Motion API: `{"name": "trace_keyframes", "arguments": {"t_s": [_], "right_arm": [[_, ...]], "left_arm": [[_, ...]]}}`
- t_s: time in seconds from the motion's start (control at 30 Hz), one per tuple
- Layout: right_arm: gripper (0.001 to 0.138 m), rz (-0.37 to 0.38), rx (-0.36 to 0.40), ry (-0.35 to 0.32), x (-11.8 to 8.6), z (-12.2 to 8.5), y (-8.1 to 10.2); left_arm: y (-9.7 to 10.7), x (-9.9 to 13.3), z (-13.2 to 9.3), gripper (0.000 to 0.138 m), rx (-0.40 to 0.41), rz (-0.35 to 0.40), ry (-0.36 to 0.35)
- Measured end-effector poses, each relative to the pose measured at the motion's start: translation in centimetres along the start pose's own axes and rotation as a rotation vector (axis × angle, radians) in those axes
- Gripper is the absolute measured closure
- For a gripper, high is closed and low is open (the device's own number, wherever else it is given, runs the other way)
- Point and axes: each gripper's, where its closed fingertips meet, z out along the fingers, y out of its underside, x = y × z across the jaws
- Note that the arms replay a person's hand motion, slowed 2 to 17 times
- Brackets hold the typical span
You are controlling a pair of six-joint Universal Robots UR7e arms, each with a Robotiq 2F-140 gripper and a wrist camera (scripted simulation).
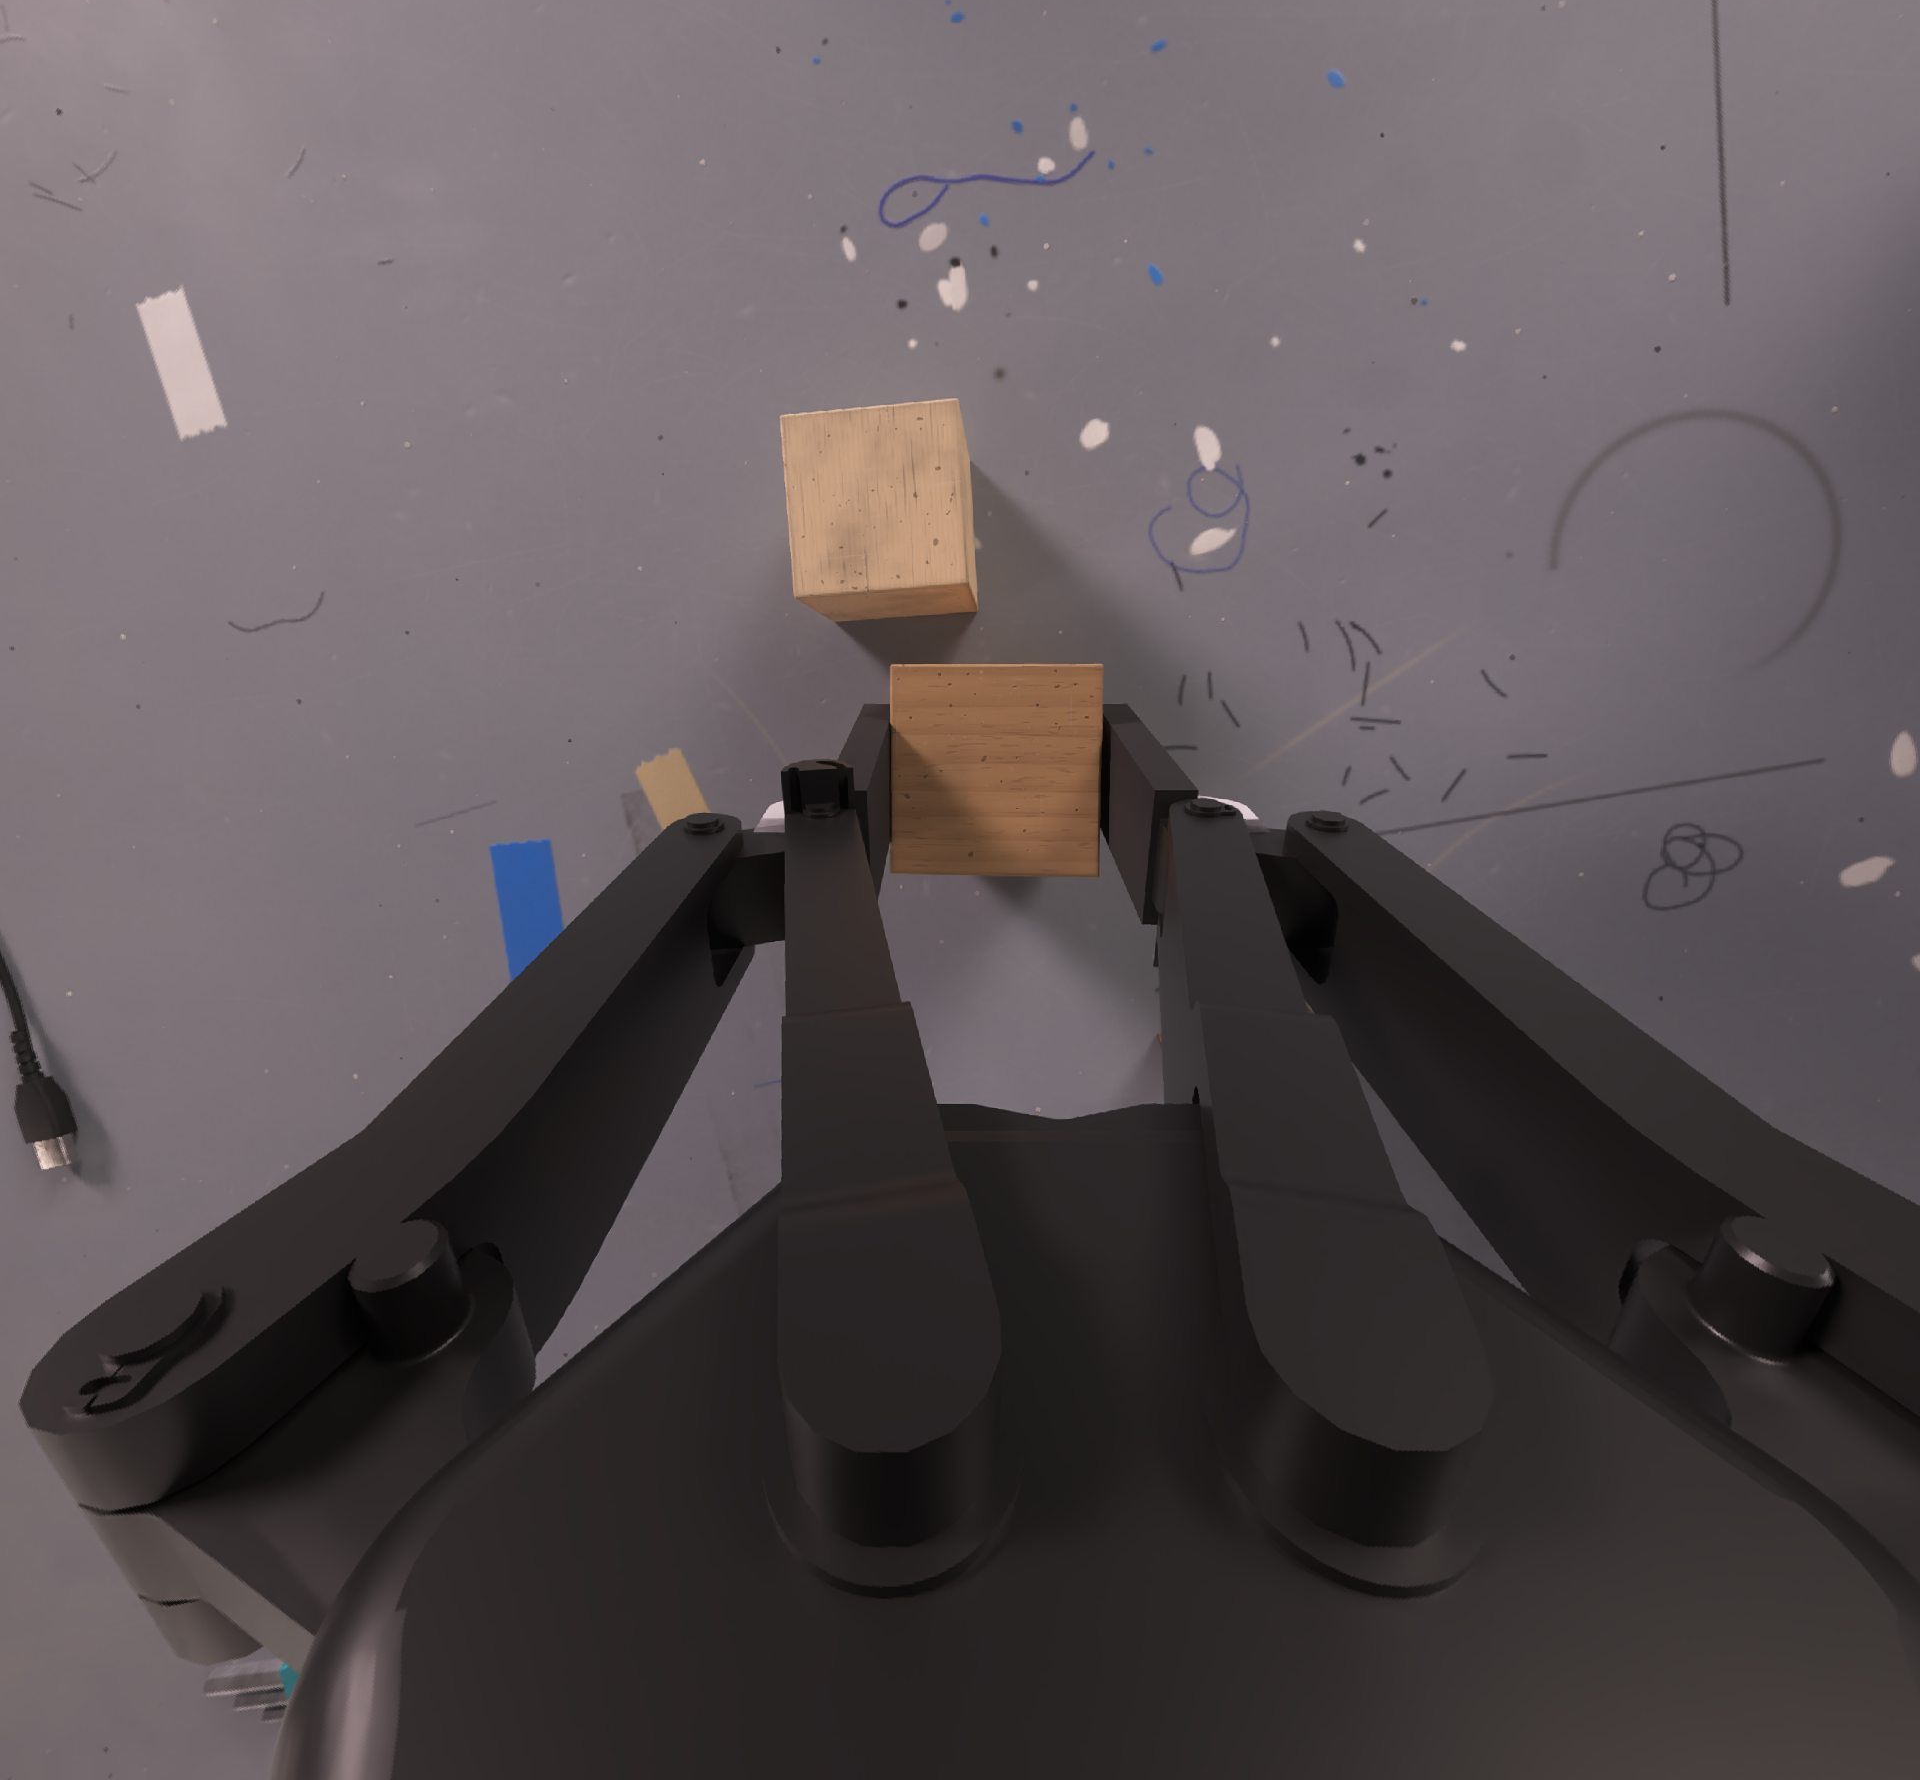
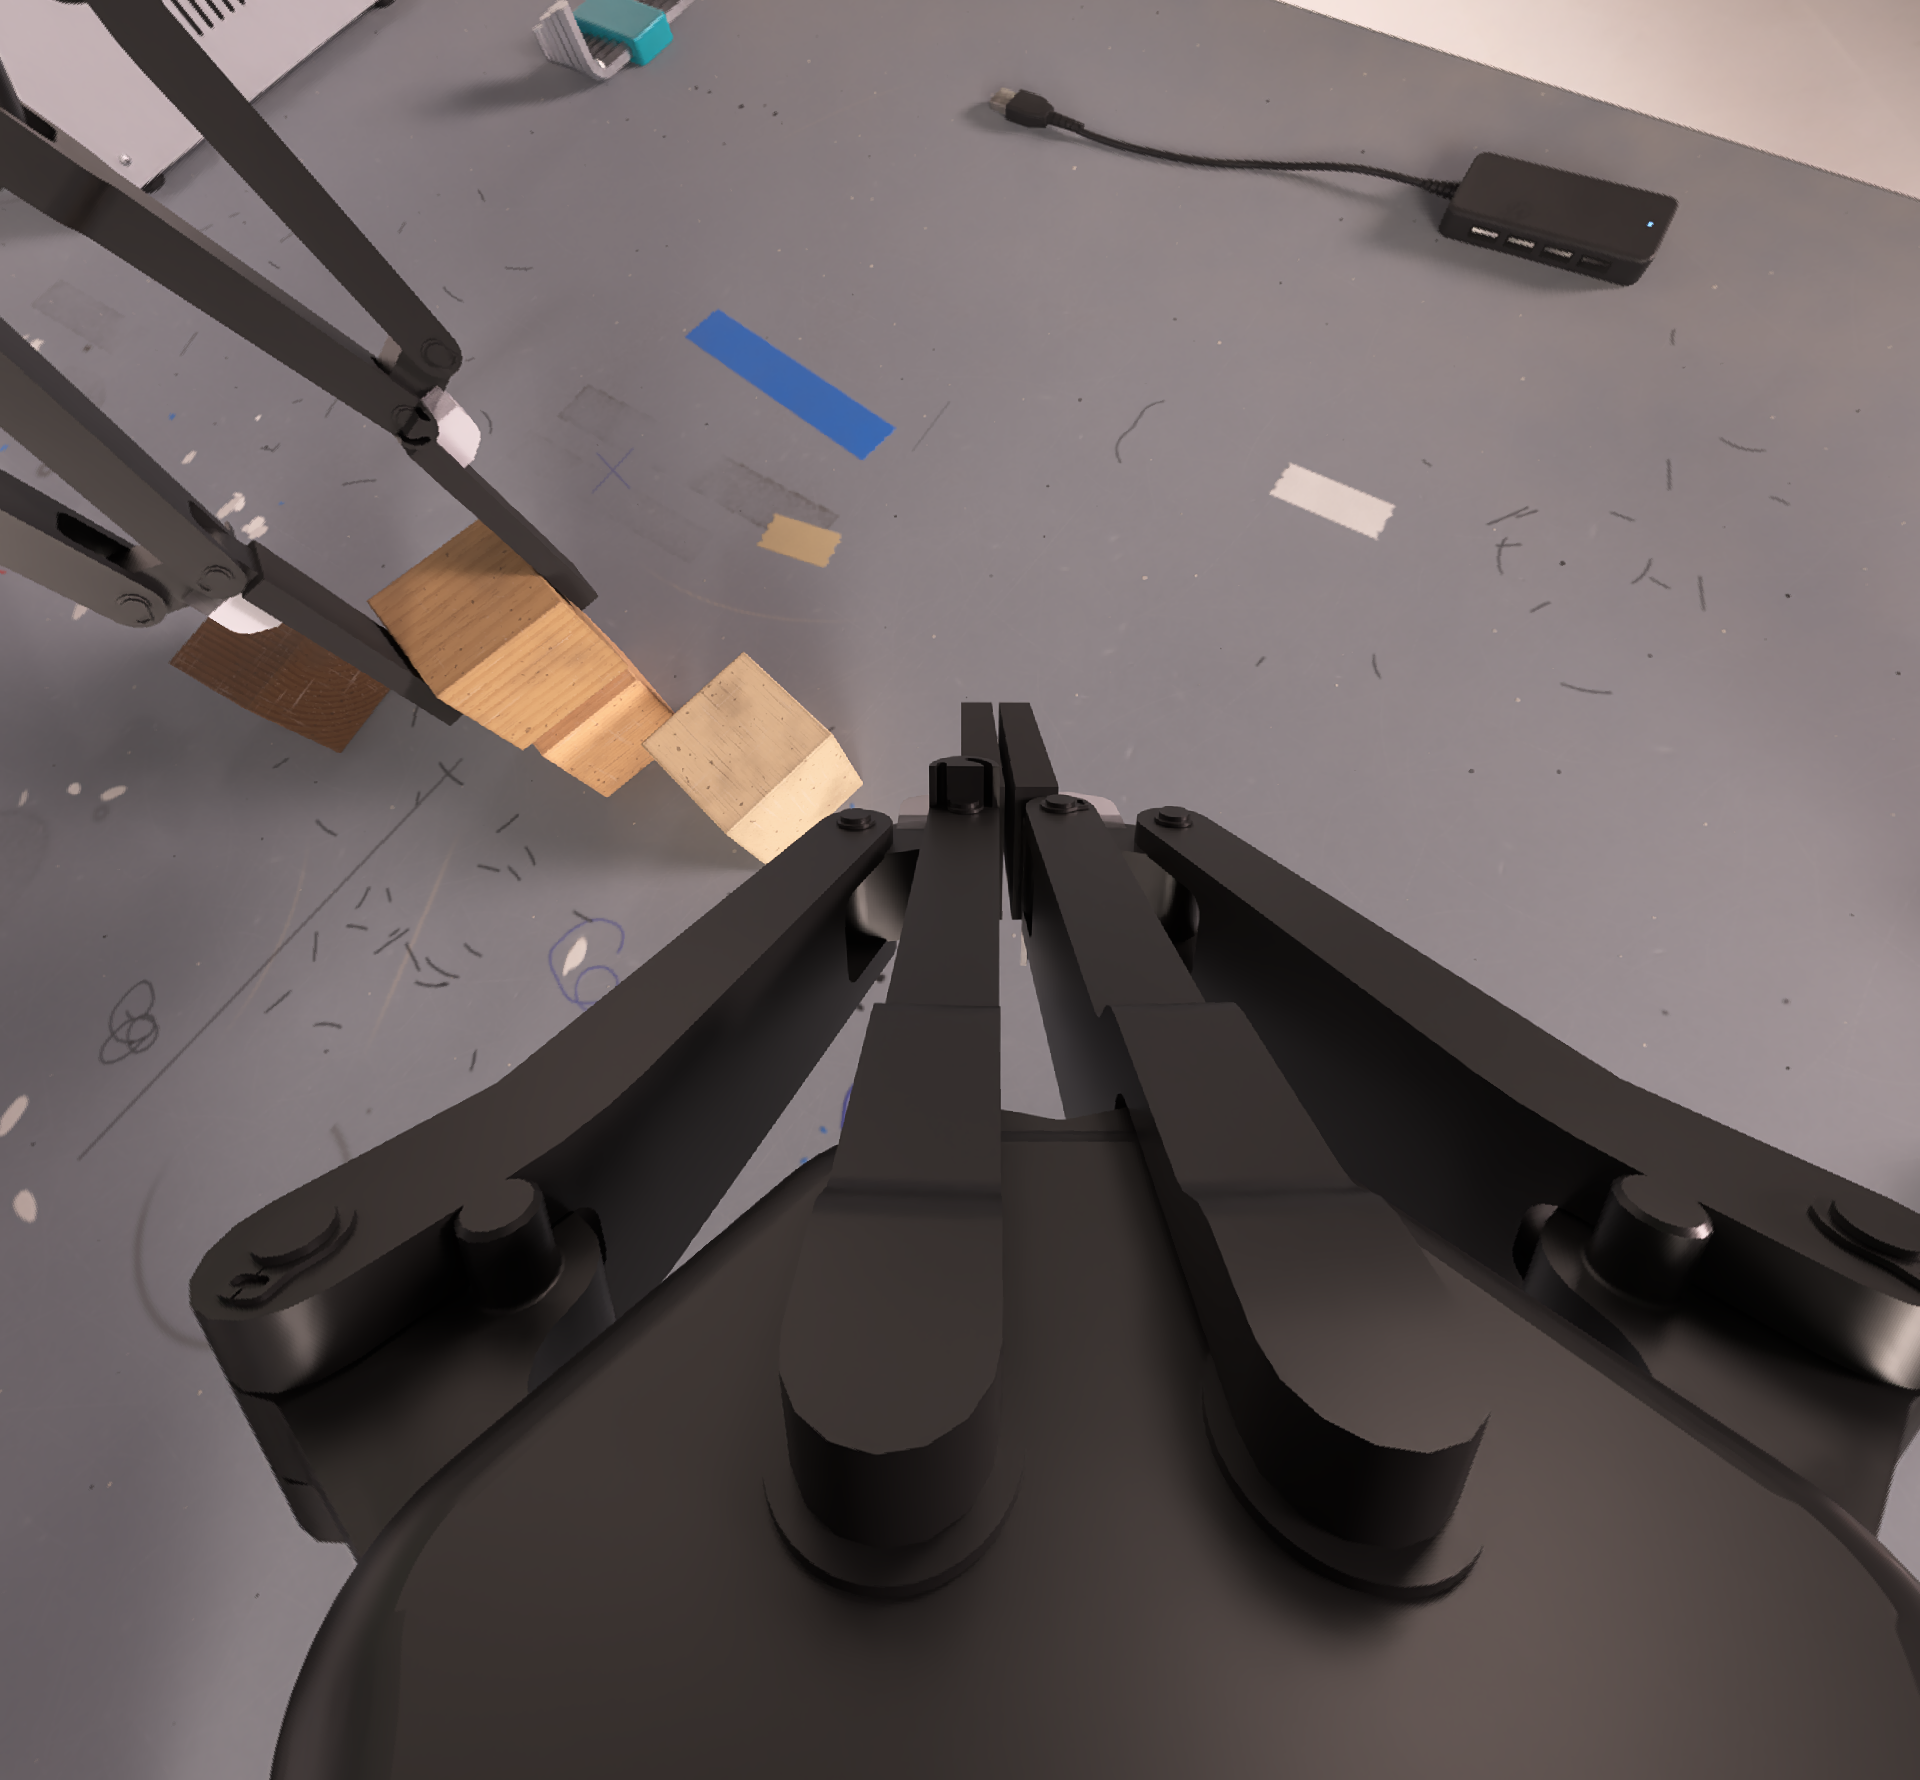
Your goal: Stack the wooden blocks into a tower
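We hold the tan block [image 1: 995,769] in the left gripper [image 1: 997,774], at the centre of the left wrist view. Both pads press flat against opposite side faces, so the block sits square and its underside stays level for placement.

In the right wrist view, at left of centre, this block appears to sit above a second tan block [image 2: 608,733], whose lower corner shows beneath it. We cannot tell whether the two are touching or slightly apart. If they touch, we judge the tower to be started and the grasp to be kept only to steady the upper block.

The pale block [image 1: 881,509] lies on the grey table [image 1: 416,587] just above the held block in the left wrist view, apart from it. It lies flat, free for a later pick. A dark brown block [image 2: 275,681] lies at the left edge of the right wrist view, partly behind the left gripper's fingers.

The right gripper [image 2: 1006,743] is clenched on nothing at frame centre, its pads together. It hangs over bare table beside the pale block.

A blue tape strip [image 2: 790,385] and a black hub [image 2: 1558,216] lie farther up the frame, well apart from the blocks.
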Motion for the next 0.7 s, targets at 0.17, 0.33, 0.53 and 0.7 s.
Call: {"name": "trace_keyframes", "arguments": {"t_s": [0.17,0.33,0.53,0.7], "right_arm": [[0.137,-0.003,-0.006,-0.004,0.0,0.1,0.1],[0.137,-0.007,-0.003,-0.018,-0.1,0.4,0.0],[0.133,-0.023,0.013,-0.062,-0.7,0.8,-0.1],[0.124,-0.067,0.034,-0.113,-1.4,1.4,-0.3]], "left_arm": [[0.1,0.1,0.2,0.087,-0.001,0.000,0.012],[0.2,-0.1,0.5,0.088,-0.009,0.000,0.006],[0.3,-0.3,0.8,0.068,-0.014,-0.004,-0.007],[0.3,-0.6,0.7,0.063,-0.007,-0.002,-0.031]]}}
